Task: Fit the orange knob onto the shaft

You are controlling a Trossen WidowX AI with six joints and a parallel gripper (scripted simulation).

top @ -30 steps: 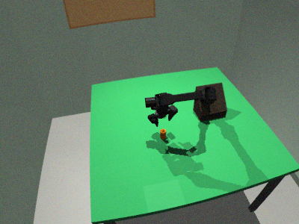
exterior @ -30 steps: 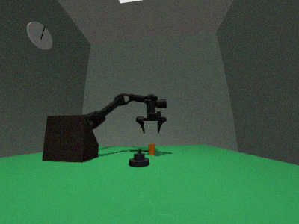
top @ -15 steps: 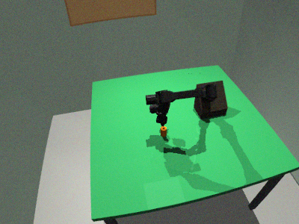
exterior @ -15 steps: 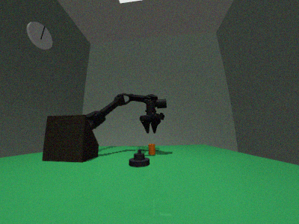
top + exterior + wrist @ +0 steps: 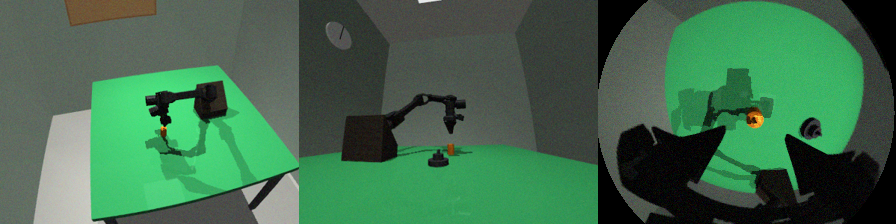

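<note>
The open tool (image 5: 164, 125) (image 5: 450, 132) (image 5: 756, 133) hangs above the knob (image 5: 164, 131) (image 5: 451, 149) (image 5: 755, 119), well inside the table's edges (image 5: 92, 149).

Landmark: the orange knob (image 5: 164, 131) (image 5: 451, 149) (image 5: 755, 119). The surface (image 5: 123, 112) (image 5: 508, 187) (image 5: 798, 60) around the knob is green, plain apart from darker green shadows. Above the knob, the gripper (image 5: 164, 121) (image 5: 450, 133) (image 5: 756, 133) is black. Near the knob, the pedestal (image 5: 438, 163) (image 5: 810, 128) is dark grey to black. The block (image 5: 364, 138) (image 5: 773, 187) beyond the knob is dark brown.
</note>
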